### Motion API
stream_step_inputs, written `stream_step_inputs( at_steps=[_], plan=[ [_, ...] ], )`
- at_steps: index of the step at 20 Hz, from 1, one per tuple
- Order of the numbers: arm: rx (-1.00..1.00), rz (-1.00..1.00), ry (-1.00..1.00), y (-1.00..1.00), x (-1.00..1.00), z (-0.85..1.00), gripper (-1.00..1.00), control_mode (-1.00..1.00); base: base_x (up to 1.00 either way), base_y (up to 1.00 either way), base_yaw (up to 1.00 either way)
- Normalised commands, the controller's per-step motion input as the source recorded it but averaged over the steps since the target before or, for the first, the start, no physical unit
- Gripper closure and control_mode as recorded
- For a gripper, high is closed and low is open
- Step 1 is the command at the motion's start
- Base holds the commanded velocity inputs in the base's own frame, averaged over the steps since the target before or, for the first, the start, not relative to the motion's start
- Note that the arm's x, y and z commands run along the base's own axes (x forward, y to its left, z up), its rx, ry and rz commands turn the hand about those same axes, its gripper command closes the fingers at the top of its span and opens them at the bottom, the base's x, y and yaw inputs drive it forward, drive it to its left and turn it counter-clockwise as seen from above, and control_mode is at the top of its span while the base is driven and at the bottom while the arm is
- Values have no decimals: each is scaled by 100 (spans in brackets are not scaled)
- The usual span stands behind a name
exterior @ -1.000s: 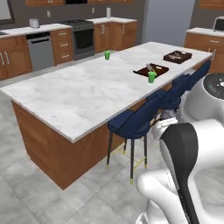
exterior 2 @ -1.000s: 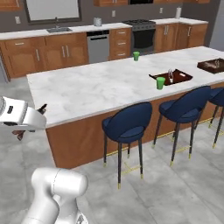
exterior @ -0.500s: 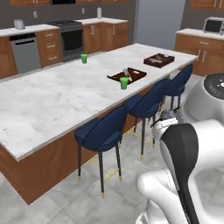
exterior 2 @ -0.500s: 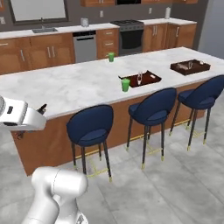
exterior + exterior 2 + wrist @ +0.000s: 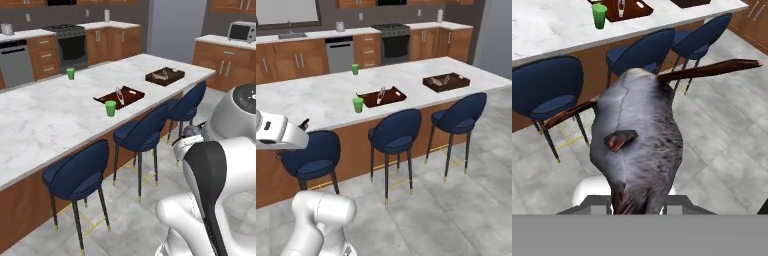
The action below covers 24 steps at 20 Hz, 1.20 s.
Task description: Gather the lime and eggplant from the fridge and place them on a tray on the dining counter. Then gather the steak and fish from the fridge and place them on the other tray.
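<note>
A grey fish (image 5: 639, 145) with red-brown fins hangs right in front of the hand camera, and my gripper (image 5: 637, 202) is shut on its lower end. In the right base view the hand and gripper (image 5: 298, 131) sit low at the left, in front of the dining counter (image 5: 311, 100). Two dark red-brown trays lie on its marble top: the tray (image 5: 367, 98) near a green cup, and the other tray (image 5: 432, 81) further right. Each holds small items that I cannot make out. The same trays (image 5: 131, 91) (image 5: 172, 73) show in the left base view. The lime and eggplant are not discernible.
Three blue stools (image 5: 396, 135) (image 5: 458, 112) (image 5: 313, 152) line the counter's near side. Green cups (image 5: 358, 104) (image 5: 355, 69) stand on the marble. Wall cabinets, a dishwasher and a stove (image 5: 393, 42) run along the back. Open grey floor (image 5: 456, 210) lies to the right.
The base has driven along the island, so the whole scene slid left and the trays and stools came nearer. The fish stays in the shut gripper.
</note>
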Motion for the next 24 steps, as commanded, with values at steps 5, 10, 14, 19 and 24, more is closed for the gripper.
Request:
stream_step_inputs(
  at_steps=[5, 10, 14, 19, 24],
  plan=[
    [0, 0, 0, 0, 0, 0, 100, 100, 64, -100, 11],
    [0, 0, 0, 0, 0, 0, 100, 100, 67, -98, 16],
    [0, 0, 0, 0, 0, 0, 100, 100, 76, -82, 25],
    [0, 0, 0, 0, 0, 0, 100, 100, 72, -71, 31],
    [0, 0, 0, 0, 0, 0, 100, 100, 83, -43, 41]
  ],
)
